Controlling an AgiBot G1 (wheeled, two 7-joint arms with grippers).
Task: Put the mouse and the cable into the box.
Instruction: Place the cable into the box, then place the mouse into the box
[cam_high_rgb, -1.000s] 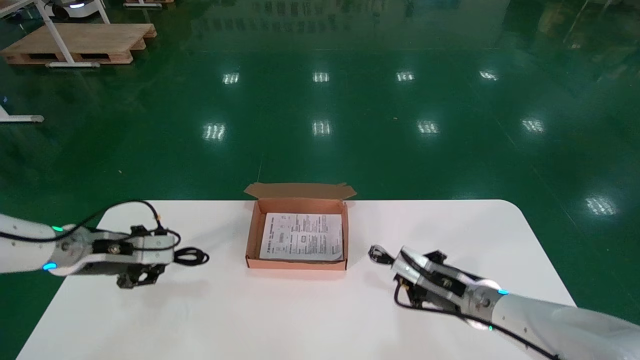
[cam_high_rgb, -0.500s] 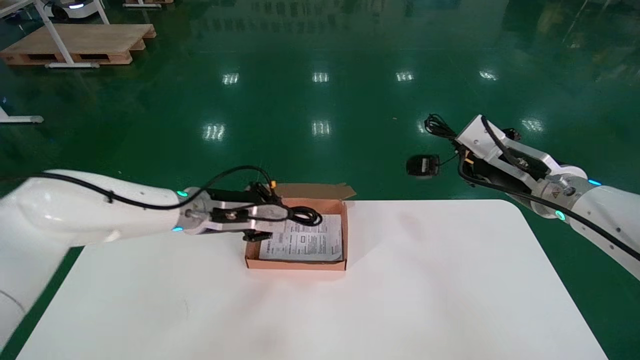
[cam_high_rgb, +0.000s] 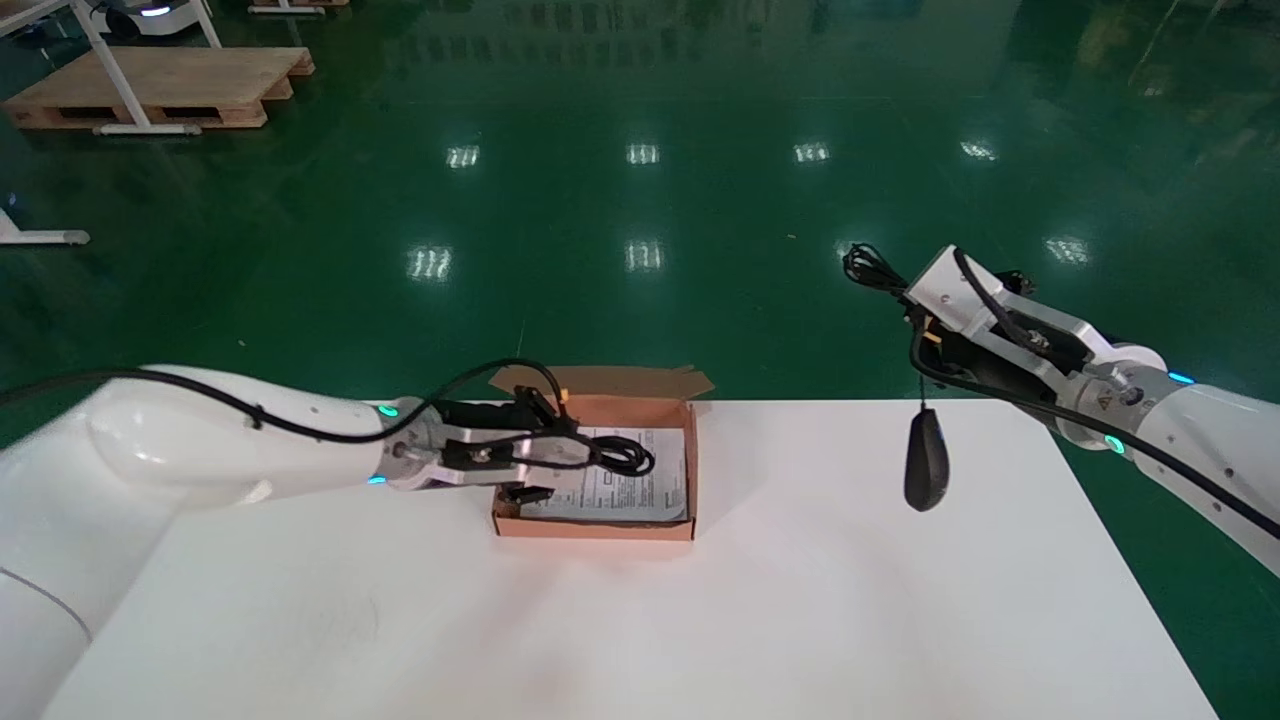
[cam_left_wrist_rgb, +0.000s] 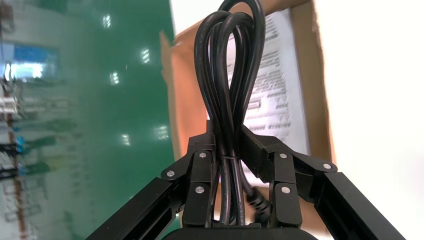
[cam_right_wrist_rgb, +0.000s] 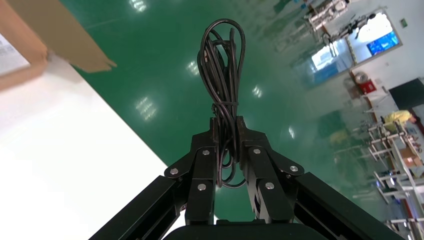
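No legible text, even on sheet (cam_high_rgb: 640, 495)

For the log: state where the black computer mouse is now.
Head view, right side: the black computer mouse hangs by its cord below the right tool, over the white table, well right of the brown cardboard box.

You look out over a glossy green floor (cam_high_rgb: 640, 200) dotted with reflections of ceiling lights (cam_high_rgb: 641, 255). Far to your left, a wooden pallet (cam_high_rgb: 190, 75) lies behind a white stand leg (cam_high_rgb: 145, 129). Nearest you spreads a white table (cam_high_rgb: 640, 620).
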